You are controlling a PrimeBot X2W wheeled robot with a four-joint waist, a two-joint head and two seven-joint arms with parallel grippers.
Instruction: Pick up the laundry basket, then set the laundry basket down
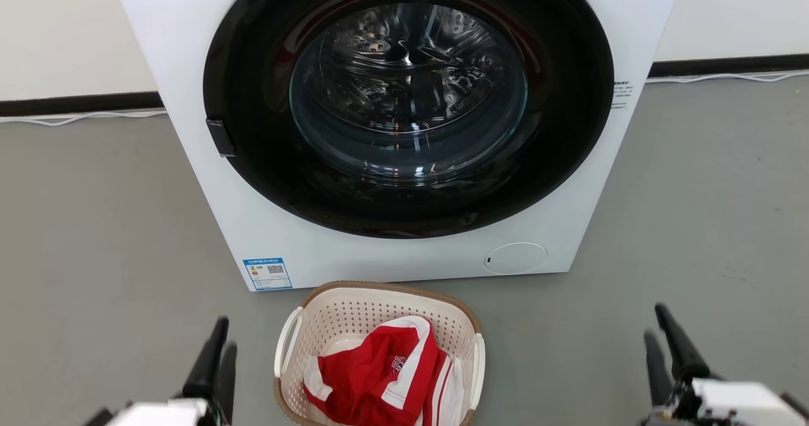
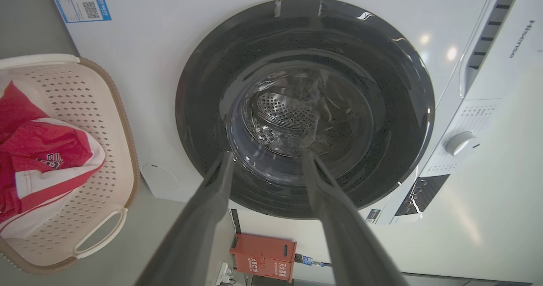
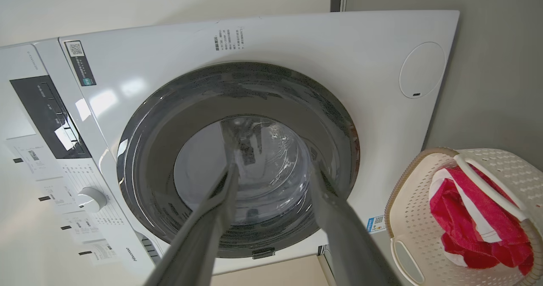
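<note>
In the head view, a small cream perforated plastic laundry basket (image 1: 354,315) holding a red-and-white garment (image 1: 373,375) was seen on the grey floor (image 1: 95,224), just before a white front-loading washing machine (image 1: 208,179). In the left wrist view, the left end effector (image 2: 268,154) was found parted and empty, pointed at the machine's door. In the right wrist view, the right end effector (image 3: 275,167) was found likewise.

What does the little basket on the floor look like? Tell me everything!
The laundry basket is small, cream and plastic-looking, with rounded corners, walls full of tiny holes, a brown woven-look rim and a white handle on each side. It stands upright on the grey floor just before the washing machine, holding a crumpled red and white garment. The left gripper and right gripper are at either side, not touching it.
</note>
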